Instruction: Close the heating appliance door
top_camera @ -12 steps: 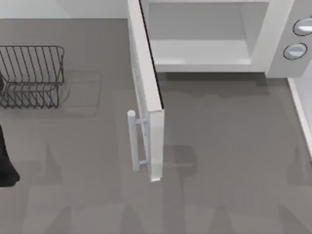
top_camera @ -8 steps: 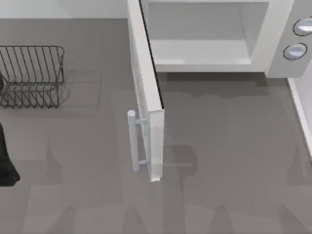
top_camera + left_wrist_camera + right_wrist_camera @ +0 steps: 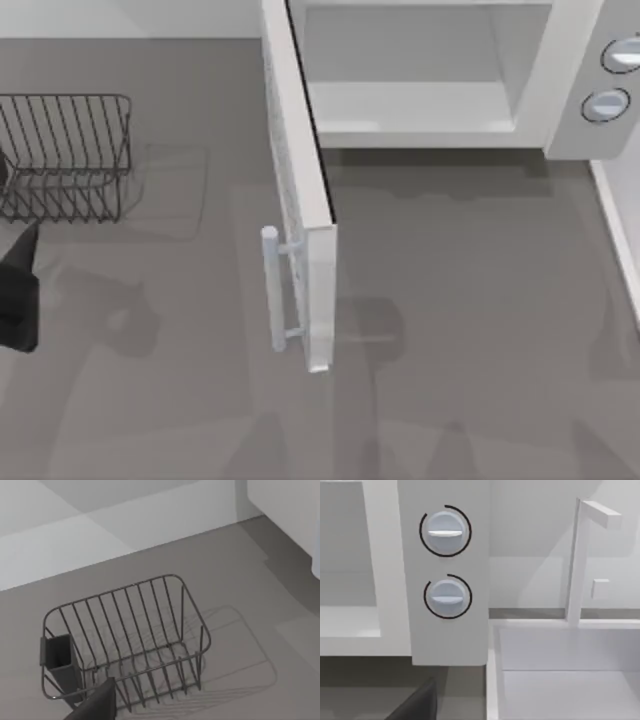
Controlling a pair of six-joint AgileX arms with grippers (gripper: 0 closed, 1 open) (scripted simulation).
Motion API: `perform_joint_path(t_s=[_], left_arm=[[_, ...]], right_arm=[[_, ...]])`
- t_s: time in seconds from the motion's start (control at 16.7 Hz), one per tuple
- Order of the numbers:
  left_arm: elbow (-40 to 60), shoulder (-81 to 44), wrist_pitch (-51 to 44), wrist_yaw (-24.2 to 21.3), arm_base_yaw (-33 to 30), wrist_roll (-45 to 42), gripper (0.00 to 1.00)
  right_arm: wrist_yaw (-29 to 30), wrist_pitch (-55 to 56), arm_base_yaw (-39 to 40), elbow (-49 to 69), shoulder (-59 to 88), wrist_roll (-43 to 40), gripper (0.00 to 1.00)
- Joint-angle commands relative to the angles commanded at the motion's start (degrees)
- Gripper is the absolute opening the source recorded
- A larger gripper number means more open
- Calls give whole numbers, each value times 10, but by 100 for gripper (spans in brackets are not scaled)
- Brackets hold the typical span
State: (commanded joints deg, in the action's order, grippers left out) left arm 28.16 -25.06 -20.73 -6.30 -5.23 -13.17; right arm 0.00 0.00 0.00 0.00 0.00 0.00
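Observation:
The heating appliance [image 3: 560, 90], a large white box, stands at the back of the table with its pale cavity [image 3: 410, 100] exposed. Its two round knobs [image 3: 445, 530] sit on the side panel, close in front of the right wrist camera. The door [image 3: 300, 190] is swung wide out toward the table's front, edge-on from above, with its slim bar handle [image 3: 272, 290] on the left face. My left gripper [image 3: 18, 290] is a dark shape at the far left edge, well apart from the door. A dark part of my right gripper [image 3: 417, 705] shows below the knobs.
A dark wire rack [image 3: 65, 155] stands at the back left, just beyond my left gripper, and the left wrist view has it [image 3: 125, 640] close up. A white boxy fixture [image 3: 560, 670] with an upright frame borders the table's right side. Grey tabletop [image 3: 460, 330] lies before the cavity.
My left gripper has shifted toward the back and slightly right at the left edge, and its shadow has moved with it. The door and handle stand as before.

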Motion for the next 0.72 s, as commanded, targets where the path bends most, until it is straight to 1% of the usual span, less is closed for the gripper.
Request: perform_joint_path(t_s=[0.72], left_arm=[[629,-559,-461,-138,-121,-295,100]], right_arm=[[0,0,0,0,0,0,100]])
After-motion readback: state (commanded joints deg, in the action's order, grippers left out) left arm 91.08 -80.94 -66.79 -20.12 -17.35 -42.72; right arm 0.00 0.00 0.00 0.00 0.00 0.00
